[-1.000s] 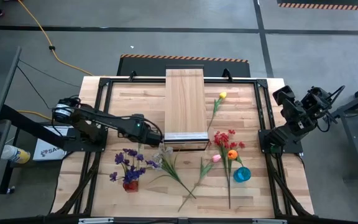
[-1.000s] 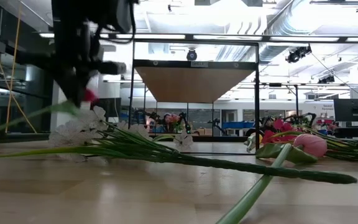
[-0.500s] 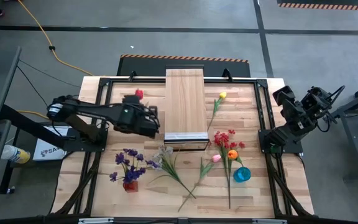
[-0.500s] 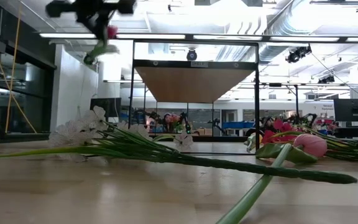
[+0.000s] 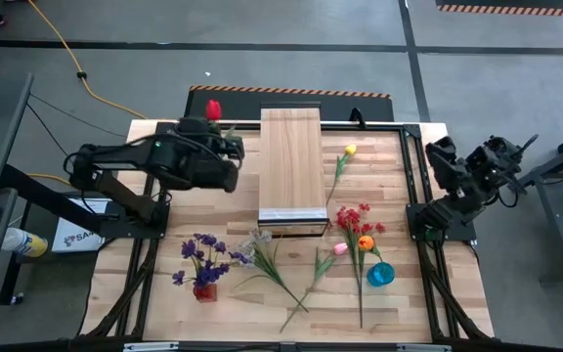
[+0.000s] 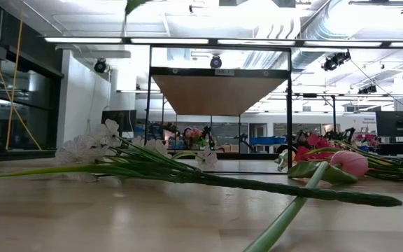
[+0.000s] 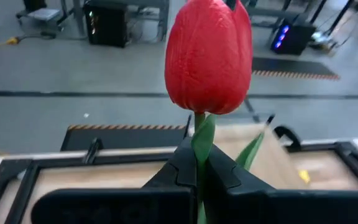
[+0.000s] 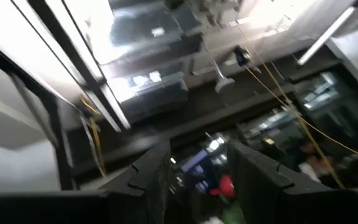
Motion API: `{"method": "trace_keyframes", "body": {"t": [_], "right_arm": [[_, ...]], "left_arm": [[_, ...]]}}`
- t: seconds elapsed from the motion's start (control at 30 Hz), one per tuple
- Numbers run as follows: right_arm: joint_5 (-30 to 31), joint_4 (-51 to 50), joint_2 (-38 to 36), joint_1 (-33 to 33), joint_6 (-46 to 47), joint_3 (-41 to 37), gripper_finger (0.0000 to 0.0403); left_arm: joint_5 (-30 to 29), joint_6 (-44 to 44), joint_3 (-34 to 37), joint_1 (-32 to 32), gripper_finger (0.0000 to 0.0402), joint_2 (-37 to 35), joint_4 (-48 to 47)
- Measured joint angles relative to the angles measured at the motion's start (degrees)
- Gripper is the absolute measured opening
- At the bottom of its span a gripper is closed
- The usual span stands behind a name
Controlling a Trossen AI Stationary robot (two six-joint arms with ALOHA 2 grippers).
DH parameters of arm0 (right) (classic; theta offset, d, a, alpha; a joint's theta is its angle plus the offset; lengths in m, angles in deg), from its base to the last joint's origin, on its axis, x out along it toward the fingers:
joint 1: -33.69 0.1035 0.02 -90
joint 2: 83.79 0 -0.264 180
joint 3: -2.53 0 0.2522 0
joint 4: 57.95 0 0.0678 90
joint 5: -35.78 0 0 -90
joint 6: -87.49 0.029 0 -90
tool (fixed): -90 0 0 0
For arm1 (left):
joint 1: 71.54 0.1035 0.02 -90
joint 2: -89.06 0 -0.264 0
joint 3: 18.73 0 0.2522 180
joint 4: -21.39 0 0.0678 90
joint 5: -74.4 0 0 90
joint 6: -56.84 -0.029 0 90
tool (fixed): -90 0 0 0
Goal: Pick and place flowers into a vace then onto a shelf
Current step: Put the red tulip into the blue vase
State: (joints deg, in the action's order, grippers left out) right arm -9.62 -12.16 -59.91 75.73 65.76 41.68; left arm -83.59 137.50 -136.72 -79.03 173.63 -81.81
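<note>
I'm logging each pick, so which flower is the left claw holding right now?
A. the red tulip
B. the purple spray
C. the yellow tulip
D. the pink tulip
A: the left claw is shut on the stem of the red tulip, its bloom standing above the fingers.

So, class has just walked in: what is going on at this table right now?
The left gripper is shut on the stem of a red tulip, holding it raised beside the far end of the shelf. The right gripper waits off the table's right edge, open. Other flowers lie on the table, a purple spray stands in a red vase, and a blue vase holds an orange flower.
</note>
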Motion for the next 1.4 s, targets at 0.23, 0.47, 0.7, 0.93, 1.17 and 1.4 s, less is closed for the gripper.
{"method": "trace_keyframes", "body": {"t": [0.23,0.47,0.7,0.93,1.17,1.4], "right_arm": [[3.1,-5.8,0.0,0.0,0.1,0.0,0.0146],[4.8,-10.7,0.0,0.0,0.2,0.0,0.0143],[5.0,-14.6,0.0,0.0,2.2,0.0,0.0145],[5.5,-14.8,0.0,0.0,3.4,0.0,0.0175],[7.4,-17.8,0.2,0.0,7.8,0.0,0.0209],[4.1,-18.7,0.2,0.0,9.8,0.3,0.0225]], "left_arm": [[-1.4,-16.7,-8.9,0.0,0.0035,0.0,10.4],[1.7,-43.3,-11.0,0.0,0.0035,-0.1,37.1],[9.7,-60.5,-11.0,0.0,0.0035,1.1,58.2],[18.5,-64.1,-11.2,0.0,0.0035,4.7,68.2],[24.8,-67.3,-10.9,0.0,0.0035,8.0,75.6],[28.5,-68.4,-10.9,0.0,0.0035,10.2,81.2]]}}
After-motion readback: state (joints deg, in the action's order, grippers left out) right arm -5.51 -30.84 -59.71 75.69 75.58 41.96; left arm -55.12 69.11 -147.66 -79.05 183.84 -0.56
